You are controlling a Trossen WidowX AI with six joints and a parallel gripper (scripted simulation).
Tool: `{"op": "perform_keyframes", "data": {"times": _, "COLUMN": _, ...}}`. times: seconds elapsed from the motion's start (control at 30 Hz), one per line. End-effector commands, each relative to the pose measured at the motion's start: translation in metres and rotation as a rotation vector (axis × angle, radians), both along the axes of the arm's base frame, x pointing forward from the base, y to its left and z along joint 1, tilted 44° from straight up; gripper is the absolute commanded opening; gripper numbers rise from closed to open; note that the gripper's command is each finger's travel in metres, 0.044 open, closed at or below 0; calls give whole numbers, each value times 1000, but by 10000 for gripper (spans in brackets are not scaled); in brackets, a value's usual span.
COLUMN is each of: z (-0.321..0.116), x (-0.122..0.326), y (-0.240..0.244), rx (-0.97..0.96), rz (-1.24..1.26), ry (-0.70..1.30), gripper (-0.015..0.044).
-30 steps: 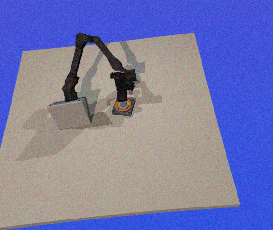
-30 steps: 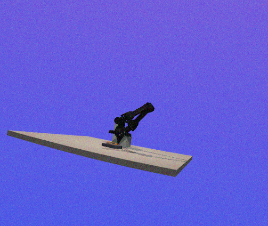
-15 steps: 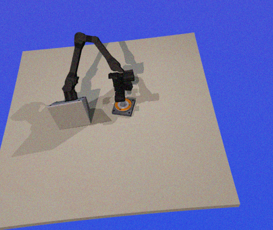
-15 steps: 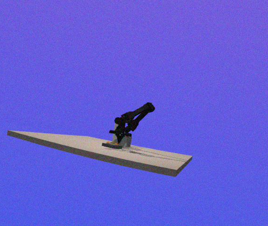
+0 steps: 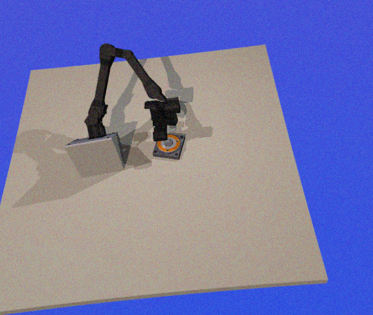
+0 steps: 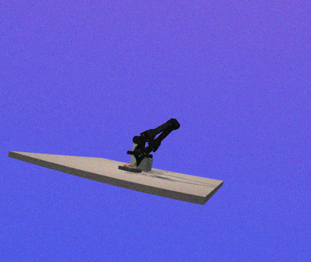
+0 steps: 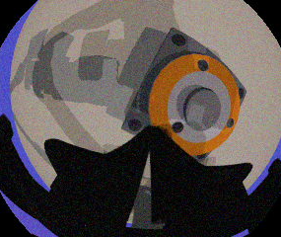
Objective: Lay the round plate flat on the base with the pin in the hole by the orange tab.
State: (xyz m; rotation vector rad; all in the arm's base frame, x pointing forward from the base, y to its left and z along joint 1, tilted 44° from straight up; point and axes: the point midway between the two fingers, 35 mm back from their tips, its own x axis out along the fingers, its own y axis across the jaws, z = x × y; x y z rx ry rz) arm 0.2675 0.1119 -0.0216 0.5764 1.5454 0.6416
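You're looking at a flat beige table top (image 5: pixel 179 220) against a plain blue backdrop (image 5: pixel 332 50) on every side; layered grey shadows (image 5: pixel 44 163) spread left and far.
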Motion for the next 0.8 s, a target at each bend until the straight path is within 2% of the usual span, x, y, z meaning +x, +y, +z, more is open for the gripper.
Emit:
{"op": "perform_keyframes", "data": {"times": 0.0, "z": -4, "x": -8, "y": -4, "rx": -5, "rz": 2, "ry": 6, "gripper": 0}}
{"op": "perform_keyframes", "data": {"times": 0.77, "z": -13, "x": -20, "y": -17, "rx": -6, "rz": 2, "ry": 7, "gripper": 0}}
